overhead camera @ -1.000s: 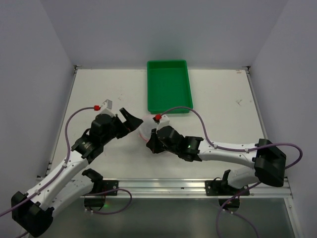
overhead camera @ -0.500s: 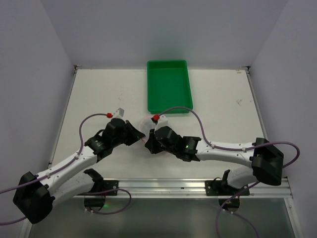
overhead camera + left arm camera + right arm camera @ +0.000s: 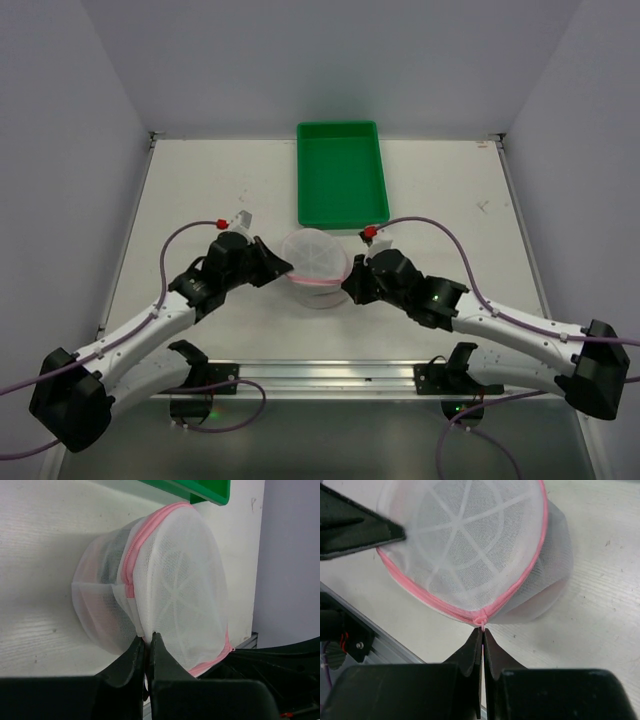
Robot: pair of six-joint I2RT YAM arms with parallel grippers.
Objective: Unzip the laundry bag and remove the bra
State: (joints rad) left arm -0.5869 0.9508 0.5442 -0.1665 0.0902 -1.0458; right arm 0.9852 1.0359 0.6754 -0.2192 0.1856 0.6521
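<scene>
Laundry bag (image 3: 316, 258) hemmed by left arm (image 3: 150, 325), right arm (image 3: 500, 322); green tray (image 3: 340, 175) just behind; table (image 3: 200, 180) sides open.

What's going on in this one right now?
Both arms are working the laundry bag, which sits just in front of the green tray. The left gripper is shut on the bag's rim, steadying it. The right gripper is pinching the pink zipper pull. Nothing has been pulled out of it yet.

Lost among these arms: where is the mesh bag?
Top view: the laundry bag sits between the left gripper and right gripper, near the green tray.
</scene>
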